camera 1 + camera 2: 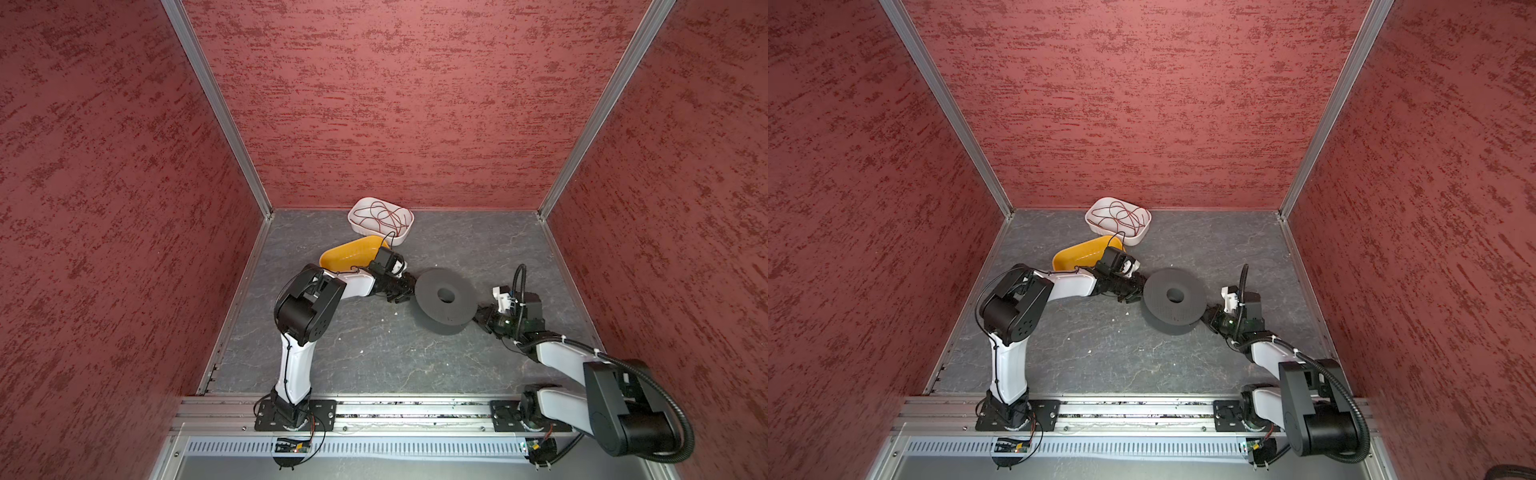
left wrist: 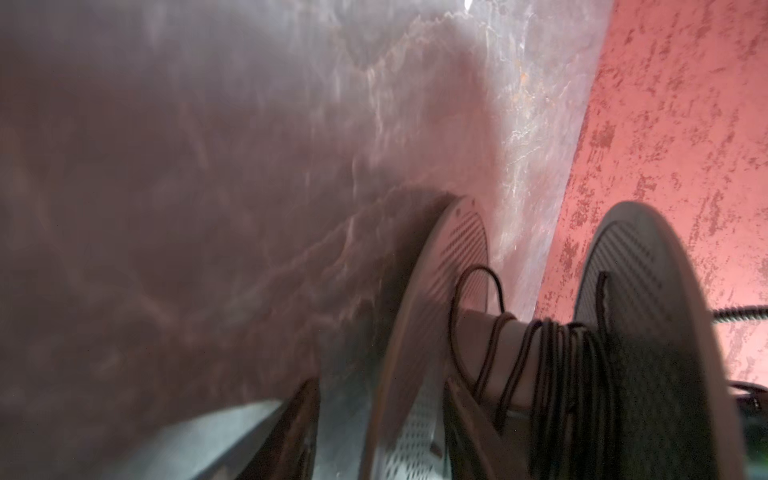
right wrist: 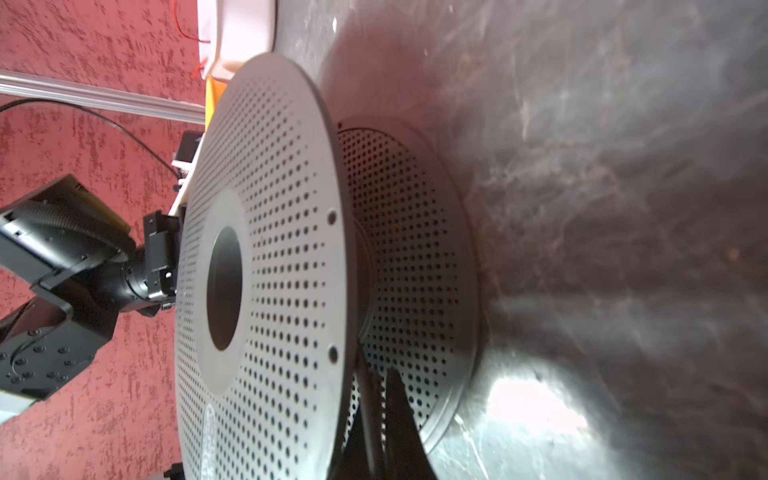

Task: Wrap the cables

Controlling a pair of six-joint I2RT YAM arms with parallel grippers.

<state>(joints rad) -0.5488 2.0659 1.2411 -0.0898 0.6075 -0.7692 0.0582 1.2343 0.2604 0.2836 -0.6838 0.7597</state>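
Cables [image 2: 552, 361] coil on spool [image 1: 428, 291] between parted left tool [image 1: 402, 293] and closed right tool [image 3: 382, 399]; white tub [image 1: 378, 235], yellow tub [image 1: 349, 255] behind.

The spool [image 1: 461, 309] is charcoal grey, and both its discs carry a fine, regular grid of small round holes around a plain, unpierced ring at the centre. The cable [image 2: 557, 361] wound on the spool's hub is brown-black. Behind the spool sits a white tray [image 1: 358, 227] holding a thin wire [image 1: 380, 216] that reads dark red. Between that tray and the spool, a tray [image 1: 345, 255] is yellow-orange. Under the spool the bench [image 1: 374, 353] is slate grey with pale, marble-like veins. The walls [image 1: 395, 104] around are brick red, streaked with darker red flecks. Each arm [image 1: 297, 365] beside the spool is white with black joints.
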